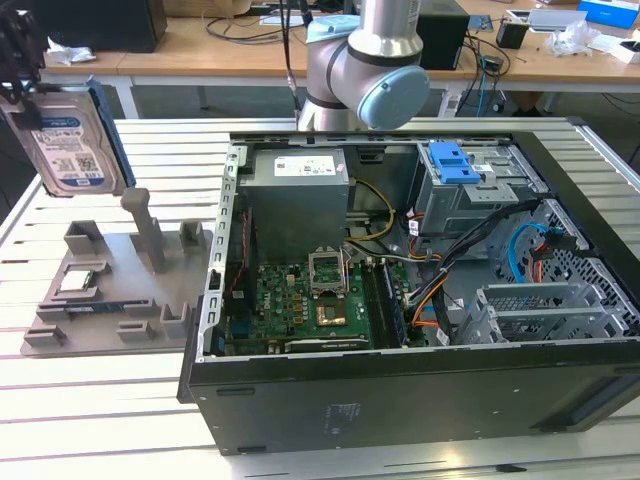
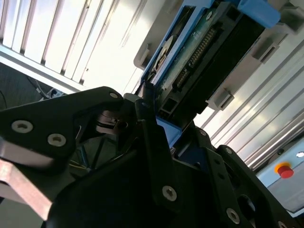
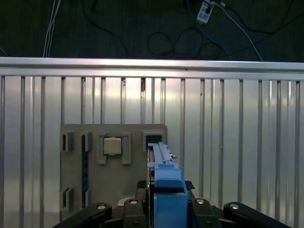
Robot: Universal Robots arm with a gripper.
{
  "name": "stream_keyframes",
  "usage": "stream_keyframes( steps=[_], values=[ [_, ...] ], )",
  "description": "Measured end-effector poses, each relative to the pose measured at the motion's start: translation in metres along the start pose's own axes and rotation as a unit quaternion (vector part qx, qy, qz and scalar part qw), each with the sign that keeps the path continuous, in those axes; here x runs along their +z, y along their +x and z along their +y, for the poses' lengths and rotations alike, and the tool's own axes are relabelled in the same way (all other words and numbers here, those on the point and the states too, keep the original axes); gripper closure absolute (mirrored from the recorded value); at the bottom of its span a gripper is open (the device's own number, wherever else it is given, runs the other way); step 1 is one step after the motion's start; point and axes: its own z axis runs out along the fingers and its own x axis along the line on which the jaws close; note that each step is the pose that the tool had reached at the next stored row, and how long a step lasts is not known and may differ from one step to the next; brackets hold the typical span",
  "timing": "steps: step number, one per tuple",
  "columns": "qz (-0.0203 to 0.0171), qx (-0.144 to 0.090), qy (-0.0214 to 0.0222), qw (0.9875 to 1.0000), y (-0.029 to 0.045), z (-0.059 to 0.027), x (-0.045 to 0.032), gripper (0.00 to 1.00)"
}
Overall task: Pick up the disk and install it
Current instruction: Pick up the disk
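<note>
- The flat silver disk [image 1: 70, 140] with blue side rails hung upright above the grey holder plate [image 1: 110, 285], well apart from the black computer case [image 1: 400, 400].
- The black tool [image 1: 20, 70] gripped its upper edge; a firm, square hold seemed essential against tilting.

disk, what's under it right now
Under the disk lies the grey fixture tray with a chip in its pocket, on the slatted table. The disk hides part of the tray.
</note>
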Motion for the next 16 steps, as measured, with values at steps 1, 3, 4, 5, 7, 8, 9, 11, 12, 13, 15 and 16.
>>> stream_keyframes(
  steps=[1,3,4,5,7,8,9,11,12,13,15,16],
  values=[
    [0.0000,0.000,0.0000,1.0000,-0.0001,0.0001,-0.0034,0.63],
    [0.0000,0.000,0.0000,1.0000,-0.0002,0.0002,-0.0087,0.63],
    [0.0000,0.000,0.0000,1.0000,-0.0002,0.0002,-0.0128,0.63],
    [0.0000,0.000,0.0000,1.0000,-0.0003,0.0003,-0.0149,0.63],
    [0.0000,0.000,0.0000,1.0000,-0.0005,0.0004,-0.0223,0.63],
    [0.0000,0.000,0.0000,1.0000,-0.0006,0.0005,-0.0278,0.63],
    [0.0000,0.000,0.0000,1.0000,-0.0006,0.0005,-0.0310,0.63],
    [0.0000,0.000,0.0000,1.0000,-0.0008,0.0007,-0.0406,0.63],
    [0.0000,0.000,0.0000,1.0000,-0.0009,0.0008,-0.0449,0.63],
    [0.0000,0.000,0.0000,1.0000,-0.0009,0.0009,-0.0476,0.63],
    [0.0000,0.000,0.0000,1.0000,-0.0010,0.0011,-0.0592,0.63],
    [0.0000,0.000,0.0000,1.0000,-0.0011,0.0011,-0.0629,0.63]
  ],
)
